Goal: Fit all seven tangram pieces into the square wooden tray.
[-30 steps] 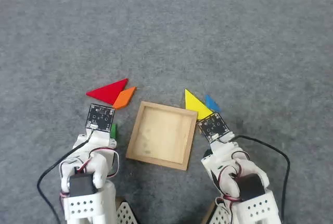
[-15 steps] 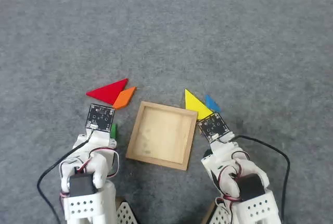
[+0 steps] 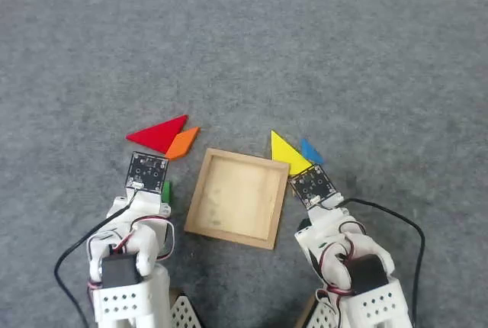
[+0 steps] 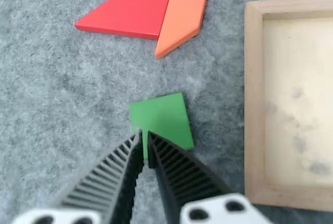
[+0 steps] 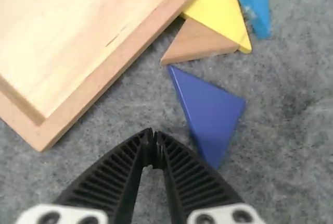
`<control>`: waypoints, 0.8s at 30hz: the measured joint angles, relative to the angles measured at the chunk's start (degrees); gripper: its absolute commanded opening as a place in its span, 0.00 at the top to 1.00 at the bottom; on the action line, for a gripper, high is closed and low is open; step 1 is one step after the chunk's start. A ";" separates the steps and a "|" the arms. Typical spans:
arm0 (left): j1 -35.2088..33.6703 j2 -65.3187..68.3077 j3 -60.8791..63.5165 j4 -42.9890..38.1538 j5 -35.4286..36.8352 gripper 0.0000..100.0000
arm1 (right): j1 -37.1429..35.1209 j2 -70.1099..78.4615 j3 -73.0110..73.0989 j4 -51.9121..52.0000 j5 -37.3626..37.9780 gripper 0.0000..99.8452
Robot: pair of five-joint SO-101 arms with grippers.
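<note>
The square wooden tray [image 3: 200, 187] lies between the two arms with nothing in it. Left of it are a red triangle [image 3: 158, 134], an orange parallelogram [image 3: 182, 143] and a green square [image 4: 162, 121]. My left gripper [image 4: 144, 138] is shut, its tips just over the green square's near edge. Right of the tray [image 5: 119, 60] lie a yellow triangle [image 5: 217, 6], a light blue piece [image 5: 254, 2], a plain wood triangle [image 5: 195, 44] and a dark blue triangle [image 5: 209, 112]. My right gripper [image 5: 153, 136] is shut above the carpet, beside the dark blue triangle.
Grey carpet [image 3: 305, 61] covers the table, with broad free room beyond the pieces. A black cable [image 3: 396, 225] loops off the right arm, and another cable [image 3: 72, 255] runs off the left arm.
</note>
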 measured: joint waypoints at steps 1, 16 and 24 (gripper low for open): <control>0.00 0.00 0.00 0.00 0.00 0.99 | 0.00 0.00 0.00 -0.44 0.00 0.99; 0.00 0.00 0.00 0.00 0.00 0.99 | 6.07 -0.44 -14.95 -13.01 15.74 0.99; 0.00 0.00 0.00 0.00 0.00 0.99 | 8.35 18.20 -20.57 -17.67 9.41 0.99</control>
